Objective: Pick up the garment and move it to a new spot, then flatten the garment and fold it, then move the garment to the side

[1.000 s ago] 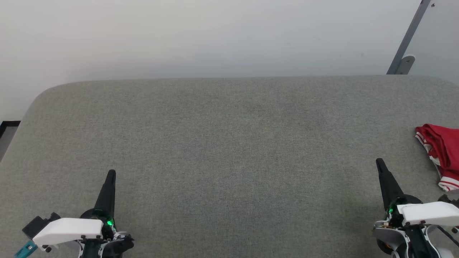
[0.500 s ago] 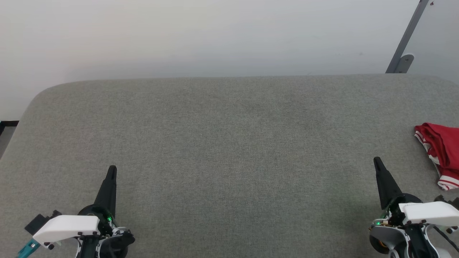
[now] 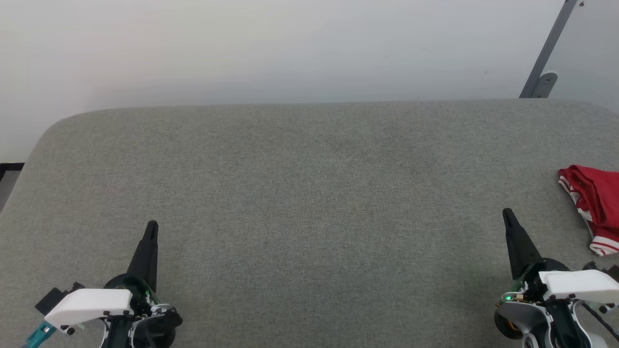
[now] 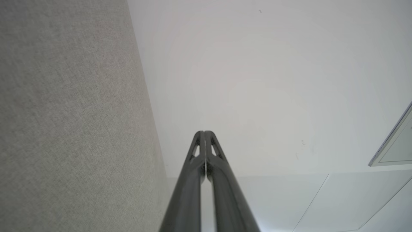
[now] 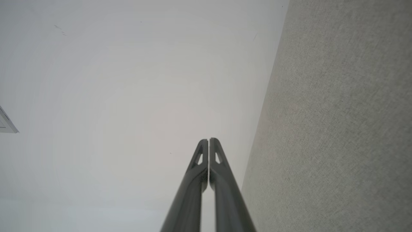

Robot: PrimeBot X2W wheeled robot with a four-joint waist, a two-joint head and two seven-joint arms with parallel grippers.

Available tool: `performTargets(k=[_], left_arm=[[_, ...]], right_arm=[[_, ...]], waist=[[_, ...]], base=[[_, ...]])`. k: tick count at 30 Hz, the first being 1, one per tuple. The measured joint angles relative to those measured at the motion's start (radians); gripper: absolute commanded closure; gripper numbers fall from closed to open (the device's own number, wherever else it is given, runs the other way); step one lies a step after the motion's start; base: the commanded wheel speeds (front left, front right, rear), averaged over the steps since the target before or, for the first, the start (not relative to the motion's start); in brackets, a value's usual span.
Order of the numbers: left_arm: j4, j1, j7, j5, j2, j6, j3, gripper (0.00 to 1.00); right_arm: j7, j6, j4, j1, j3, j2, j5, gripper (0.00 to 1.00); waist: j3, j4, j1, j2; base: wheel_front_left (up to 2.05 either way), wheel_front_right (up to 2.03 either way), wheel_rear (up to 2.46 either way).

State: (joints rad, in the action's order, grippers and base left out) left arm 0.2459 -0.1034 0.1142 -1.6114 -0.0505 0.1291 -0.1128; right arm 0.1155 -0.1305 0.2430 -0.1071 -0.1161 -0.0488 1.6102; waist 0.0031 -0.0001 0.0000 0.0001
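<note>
The garment (image 3: pixel 597 198), red with red-and-white striped trim, lies folded at the right edge of the head view on the grey padded surface (image 3: pixel 309 193), partly cut off by the frame. My right gripper (image 3: pixel 508 215) is shut and empty, a short way left of and nearer than the garment, not touching it. Far across at the lower left, my left gripper (image 3: pixel 152 226) is shut and empty too. In the left wrist view the left gripper (image 4: pixel 204 132) has its fingers pressed together. The right wrist view shows the right gripper (image 5: pixel 208 140) closed the same way.
A white wall (image 3: pixel 290 48) stands behind the grey surface. A grey metal bar with a bracket (image 3: pixel 544 72) leans at the upper right. The surface's rounded left corner (image 3: pixel 43 135) drops to a dark floor strip (image 3: pixel 9 169).
Both grippers have crept slightly up the head view, and the picture has shifted a little. The garment lies where it was.
</note>
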Motion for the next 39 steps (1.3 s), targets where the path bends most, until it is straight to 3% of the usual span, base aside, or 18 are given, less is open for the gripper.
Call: performTargets(k=[39], left_arm=[[0.000,0.000,0.000,0.000,0.001,0.000,-0.001,1.00]], right_arm=[[0.000,0.000,0.000,0.000,0.001,0.000,0.000,1.00]], waist=[[0.000,0.000,0.0000,0.0000]], base=[[0.00,0.00,0.00]])
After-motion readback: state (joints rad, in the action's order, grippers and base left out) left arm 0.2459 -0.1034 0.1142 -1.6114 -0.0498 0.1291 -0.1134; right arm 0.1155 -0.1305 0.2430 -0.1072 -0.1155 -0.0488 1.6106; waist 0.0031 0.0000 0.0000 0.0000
